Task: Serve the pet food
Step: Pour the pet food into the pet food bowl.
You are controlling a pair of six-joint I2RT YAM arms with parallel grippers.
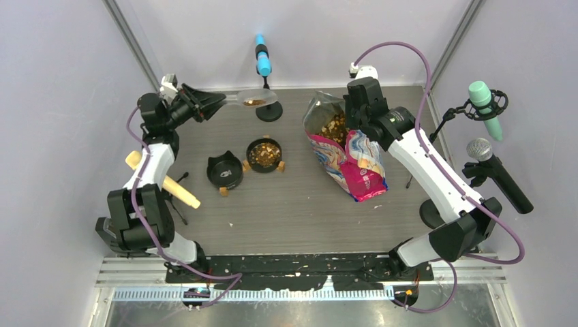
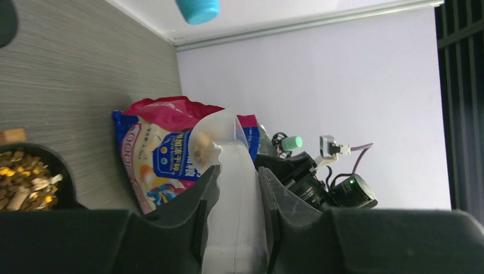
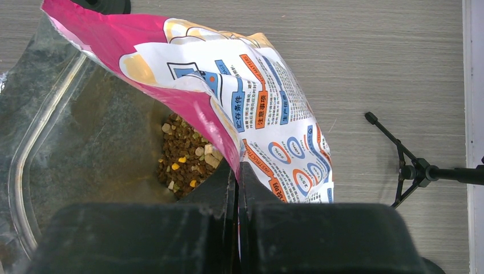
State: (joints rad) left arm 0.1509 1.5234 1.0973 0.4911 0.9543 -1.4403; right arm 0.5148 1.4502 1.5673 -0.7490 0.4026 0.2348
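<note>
My left gripper [image 1: 217,101] is shut on the handle of a clear plastic scoop [image 1: 257,99] that holds some pet food [image 1: 254,103], level above the table's back. In the left wrist view the scoop [image 2: 228,171] runs between my fingers, pet food [image 2: 200,149] in its bowl. My right gripper [image 1: 360,121] is shut on the rim of the pink, white and blue bag [image 1: 354,163], holding it open; pet food [image 1: 332,127] shows inside, also in the right wrist view [image 3: 182,160]. One black bowl [image 1: 264,155] holds pet food [image 1: 264,154]; the other black bowl [image 1: 225,172] looks empty.
A blue microphone [image 1: 262,61] on a black round stand [image 1: 269,112] is at the back centre, right by the scoop. A yellow microphone stands at the left. Green and grey microphones [image 1: 485,109] stand at the right, with a small tripod [image 3: 411,171].
</note>
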